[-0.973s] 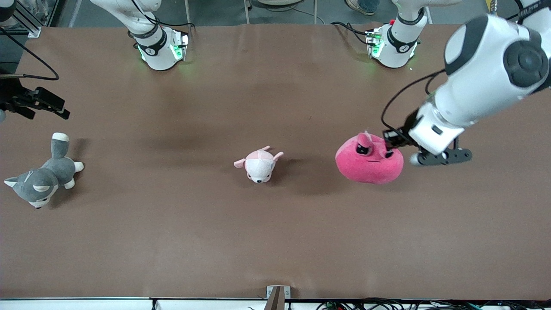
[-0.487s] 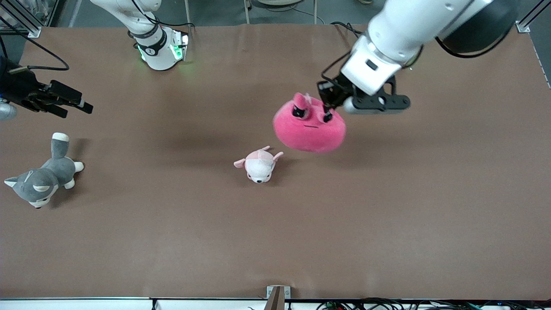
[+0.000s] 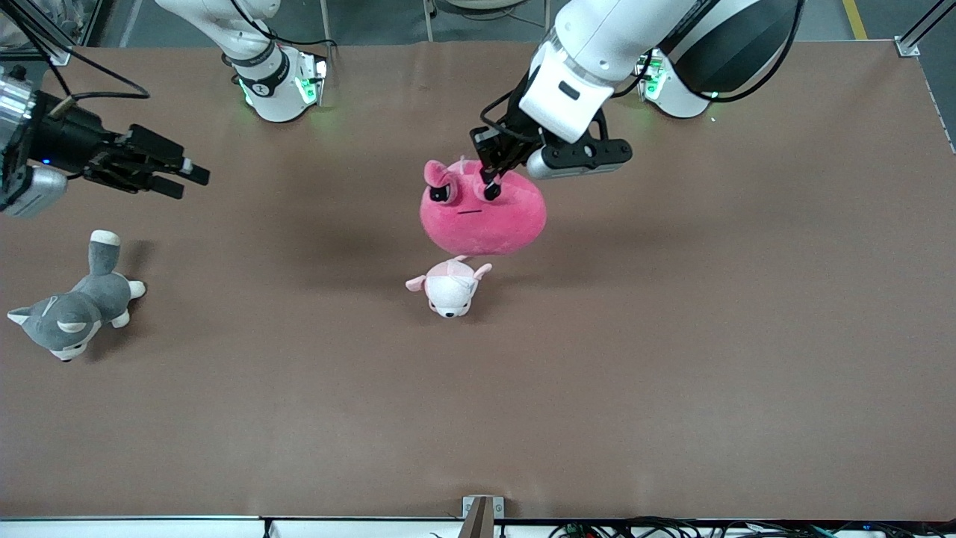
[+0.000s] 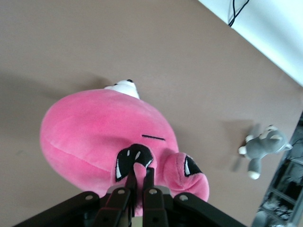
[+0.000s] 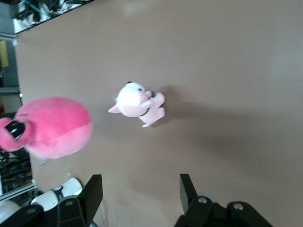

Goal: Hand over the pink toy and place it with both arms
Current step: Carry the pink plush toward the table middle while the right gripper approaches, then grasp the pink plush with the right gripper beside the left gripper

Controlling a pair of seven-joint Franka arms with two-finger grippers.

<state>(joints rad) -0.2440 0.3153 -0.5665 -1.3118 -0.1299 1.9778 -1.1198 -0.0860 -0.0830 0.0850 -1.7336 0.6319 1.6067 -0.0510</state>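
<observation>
A: Front view, what changed?
B: I'm carrying the pink toy (image 3: pixel 482 211), pinched by its ear in my left gripper (image 3: pixel 489 179), inward from my end; it now hangs over the pale plush (image 3: pixel 449 285). My right gripper (image 3: pixel 175 173) is advancing.

A: Wrist views?
B: Left: fingers (image 4: pixel 130 187) clamped. Right: fingers (image 5: pixel 93 192) spread wide, toy (image 5: pixel 52 126) ahead. Handover nearing, I judge.

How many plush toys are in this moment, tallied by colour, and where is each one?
Hot-pink round plush toy: 1, held in the air by the left gripper, over the table.
Pale pink-and-white plush animal: 1, lying mid-table.
Grey-and-white plush husky: 1, at the right arm's end; the open right gripper is above the table near it.
Total: 3
</observation>
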